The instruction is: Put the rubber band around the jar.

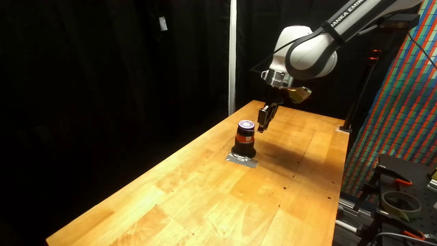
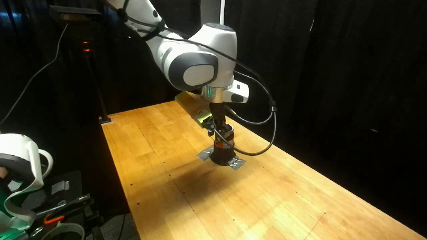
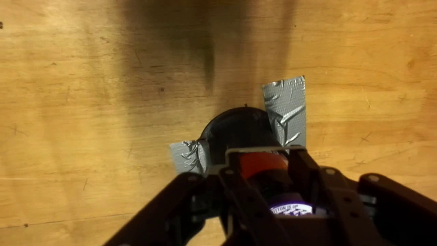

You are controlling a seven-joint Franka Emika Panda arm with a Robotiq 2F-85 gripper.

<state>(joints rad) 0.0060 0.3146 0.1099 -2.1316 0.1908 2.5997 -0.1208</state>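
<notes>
The gripper (image 3: 265,154) has its jaws parted, the rubber band (image 3: 259,149) stretched across the gap between the fingertips (image 3: 302,165); the jar (image 1: 245,138) stands upright just beside the jaws, seen through that gap in the wrist view; in an exterior view a thin strand (image 1: 253,130) seems to run from the jaws to its upper part, though whether it loops around cannot be told; lifting too soon could flick the band off over the lid (image 1: 246,124); clenching early could let it slacken and fall; a sideways pull might tip the jar, though silver tape (image 3: 287,106) below the jaws should steady it.
</notes>
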